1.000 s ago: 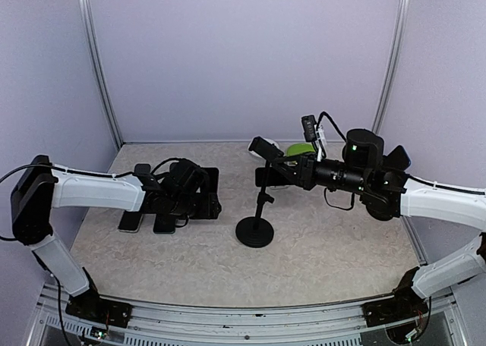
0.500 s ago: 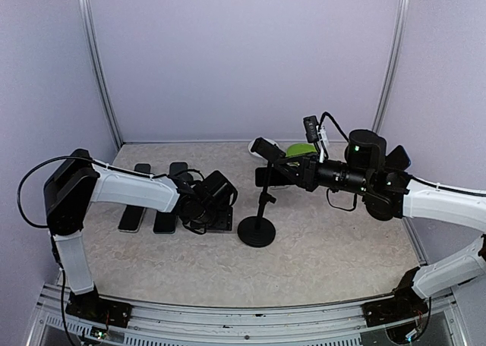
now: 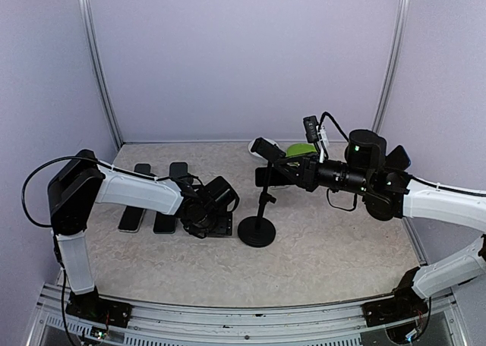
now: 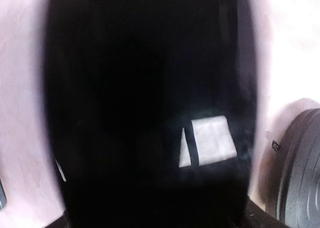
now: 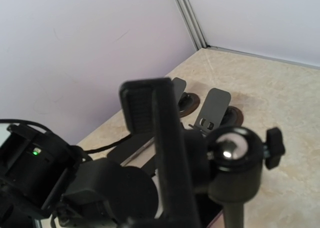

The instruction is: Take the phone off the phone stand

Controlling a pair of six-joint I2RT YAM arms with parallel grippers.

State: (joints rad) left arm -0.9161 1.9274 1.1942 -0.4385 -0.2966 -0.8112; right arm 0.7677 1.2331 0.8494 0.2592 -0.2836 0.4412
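On the beige speckled tabletop (image 3: 326, 247), a flat black phone (image 4: 150, 88) lies under the left gripper (image 3: 209, 215), just beside the black round-based phone stand (image 3: 256, 230). The right gripper (image 3: 267, 162) is at the stand's head. The left gripper is mostly open; I cannot tell the right one's opening.

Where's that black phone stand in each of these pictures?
Top external: phone stand standing at picture centre.
Left wrist: probably its round base, lower right edge.
Right wrist: its ball joint, lower right.
Shared landmark: the beige table.

On the beige table (image 3: 326, 262), one dark slab (image 3: 130, 218) lies just beside another dark slab (image 3: 162, 221) at left, a green object (image 3: 298, 149) far back
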